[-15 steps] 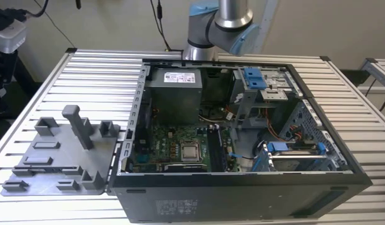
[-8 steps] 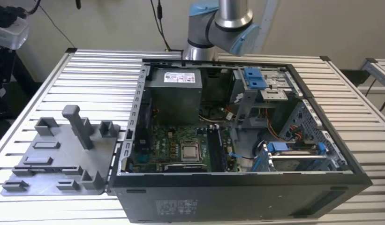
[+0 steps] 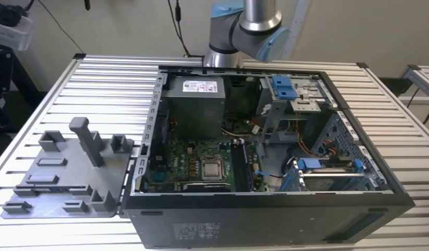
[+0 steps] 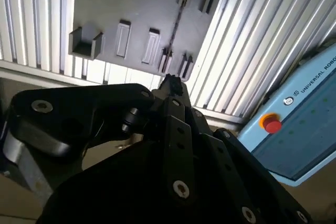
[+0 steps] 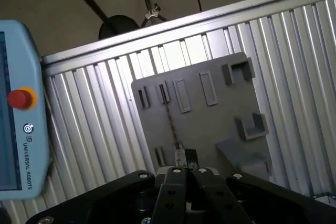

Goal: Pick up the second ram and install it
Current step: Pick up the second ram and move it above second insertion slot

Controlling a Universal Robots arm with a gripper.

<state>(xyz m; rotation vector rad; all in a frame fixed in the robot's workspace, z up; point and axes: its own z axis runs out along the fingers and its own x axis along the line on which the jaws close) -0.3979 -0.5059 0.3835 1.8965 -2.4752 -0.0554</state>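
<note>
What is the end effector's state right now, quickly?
The end effector is closed on the second ram, a thin stick seen edge-on, jutting from its fingertips in both wrist views.

Arm (image 3: pixel 259 21) held up, fingers (image 5: pixel 180 157) clamped on the second ram (image 5: pixel 171 127).

Soft, even light is cast on the computer case (image 3: pixel 270 217), its interior left in shade; in the second wrist view the ribbed surface (image 4: pixel 31 19) is washed by glare, while the pincer (image 4: pixel 170 83) is reduced to a near silhouette
</note>
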